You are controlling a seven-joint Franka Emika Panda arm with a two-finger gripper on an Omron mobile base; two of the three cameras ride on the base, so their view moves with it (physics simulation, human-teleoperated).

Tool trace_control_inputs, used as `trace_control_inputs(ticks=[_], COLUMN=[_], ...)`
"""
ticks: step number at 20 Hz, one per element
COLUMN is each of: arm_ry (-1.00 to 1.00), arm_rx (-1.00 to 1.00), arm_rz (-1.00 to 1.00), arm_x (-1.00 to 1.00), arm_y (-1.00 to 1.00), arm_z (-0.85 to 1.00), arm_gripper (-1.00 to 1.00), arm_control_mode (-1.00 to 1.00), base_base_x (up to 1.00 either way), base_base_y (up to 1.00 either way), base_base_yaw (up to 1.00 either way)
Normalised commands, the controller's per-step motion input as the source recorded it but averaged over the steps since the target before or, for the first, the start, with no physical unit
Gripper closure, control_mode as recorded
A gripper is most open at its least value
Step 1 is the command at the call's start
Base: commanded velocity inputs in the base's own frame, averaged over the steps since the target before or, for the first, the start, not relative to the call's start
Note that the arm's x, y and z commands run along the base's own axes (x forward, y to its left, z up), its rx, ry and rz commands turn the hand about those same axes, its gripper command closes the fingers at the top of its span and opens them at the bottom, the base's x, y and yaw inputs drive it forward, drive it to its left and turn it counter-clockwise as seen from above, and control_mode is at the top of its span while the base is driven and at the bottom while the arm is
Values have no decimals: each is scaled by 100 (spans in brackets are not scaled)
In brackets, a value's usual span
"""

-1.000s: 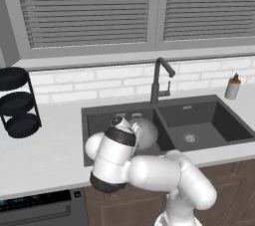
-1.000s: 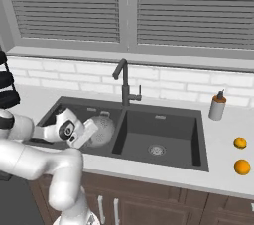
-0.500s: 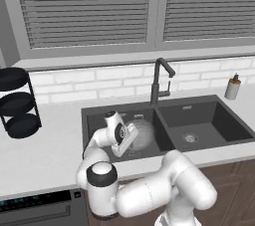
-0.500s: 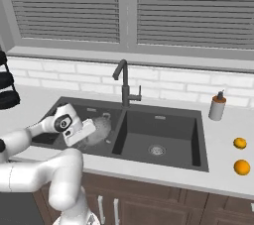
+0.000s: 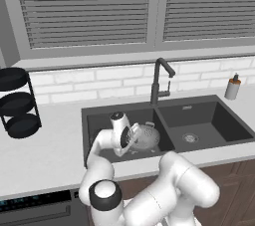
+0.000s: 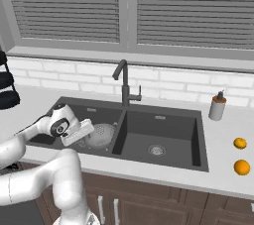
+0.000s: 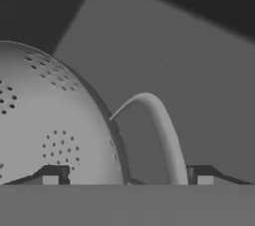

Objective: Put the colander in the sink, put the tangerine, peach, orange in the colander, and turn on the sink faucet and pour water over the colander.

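Observation:
The silver-grey colander [image 5: 148, 135] [image 6: 102, 134] [image 7: 45, 120] sits in the left basin of the dark sink [image 5: 199, 113] [image 6: 163, 120]. My gripper [image 5: 133, 139] [image 6: 88, 129] [image 7: 127, 177] is low in that basin at the colander's left side, open. The colander's loop handle [image 7: 162, 130] stands between the spread fingertips [image 7: 50, 176], and neither touches it. The faucet [image 5: 157, 80] [image 6: 124, 83] rises behind the divider, with no water at its spout. Two round orange fruits [image 6: 240, 143] [image 6: 242, 167] lie on the right counter; which is the tangerine, orange or peach I cannot tell.
A beige soap bottle [image 5: 232, 87] [image 6: 217, 106] stands on the counter right of the sink. A black round rack [image 5: 17, 103] [image 6: 6, 90] is at the far left. My own arm bends over the front counter edge.
The arm moved its gripper to the handle of the colander in the left basin. The jaws are open around the colander's handle.

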Motion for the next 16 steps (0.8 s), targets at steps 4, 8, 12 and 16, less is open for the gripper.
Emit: trace_control_inputs(ticks=[4,8,12,16], arm_ry=[-42,-35,-20,2], arm_rx=[0,0,7,13], arm_rz=[-11,-6,0,6], arm_x=[-22,0,0,-6], arm_y=[48,64,55,11], arm_z=[74,100,100,100], arm_gripper=[-100,-100,-100,-100], arm_control_mode=[-100,-100,-100,-100], base_base_x=[0,0,0,0], base_base_y=[0,0,0,0], base_base_yaw=[0,0,0,0])
